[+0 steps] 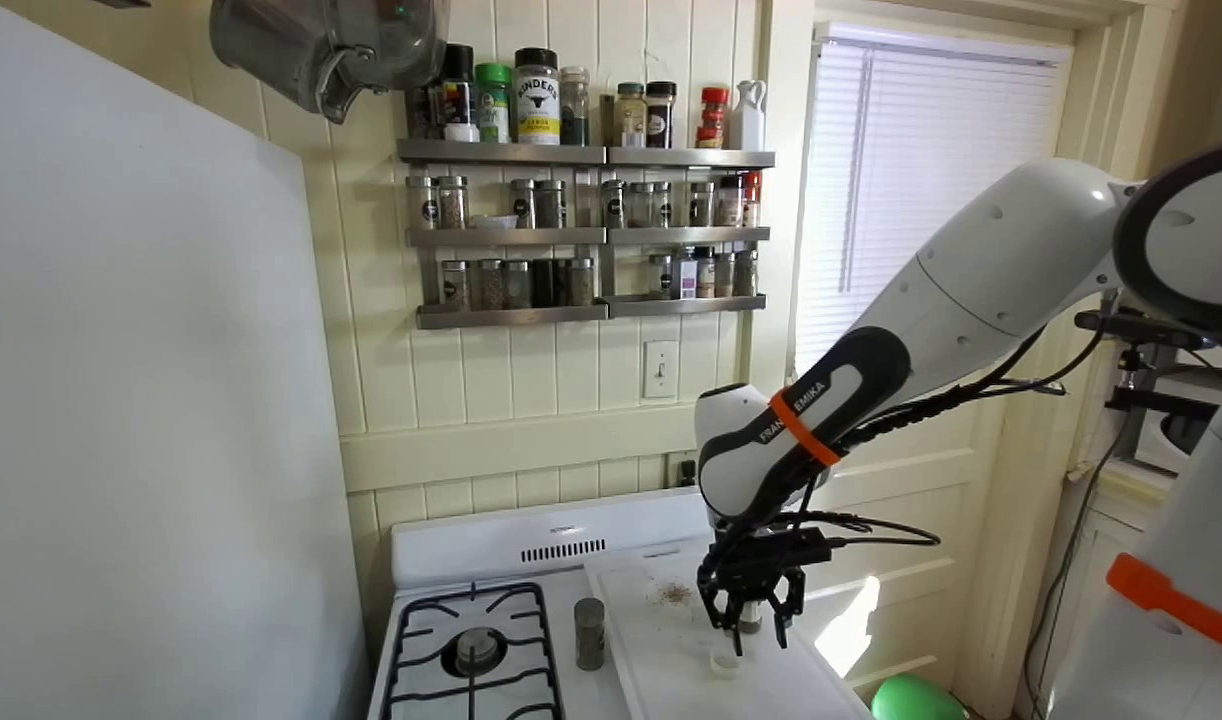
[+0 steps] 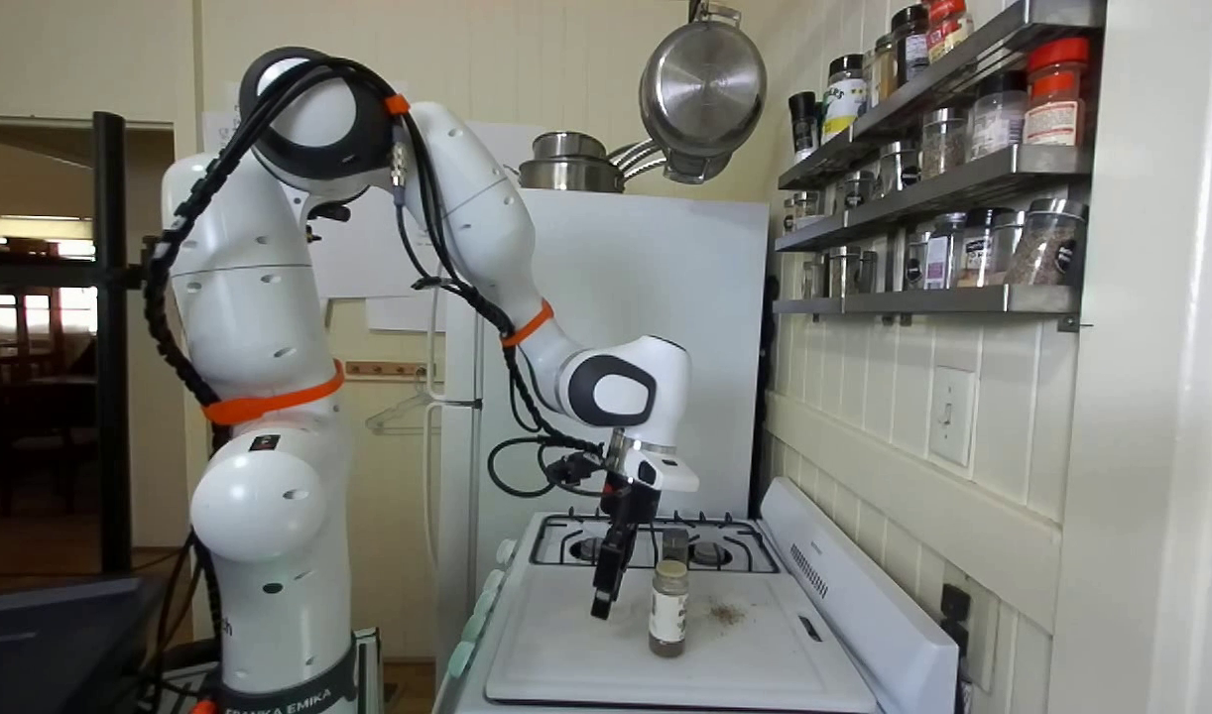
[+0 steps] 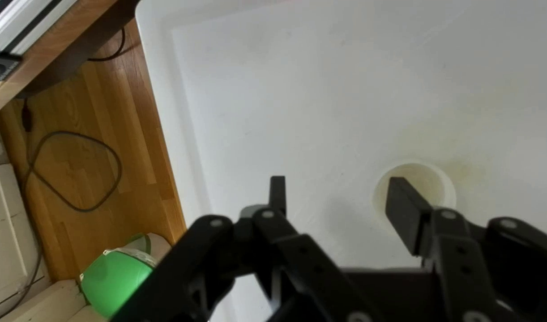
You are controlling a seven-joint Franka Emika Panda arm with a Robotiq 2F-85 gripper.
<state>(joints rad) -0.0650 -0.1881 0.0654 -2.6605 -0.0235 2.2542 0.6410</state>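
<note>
In an exterior view, you have the gripper spread and pinching nothing, low over the white stove cover and near the small white cup, which sits mouth up, likely so that it rests steady and open from above. In an exterior view, the labelled jar stands upright on the white stove cover, probably balanced by its flat base, near a scatter of brown flakes. In the wrist view, 1 side of the gripper overlaps the small white cup, and you cannot tell whether they touch.
</note>
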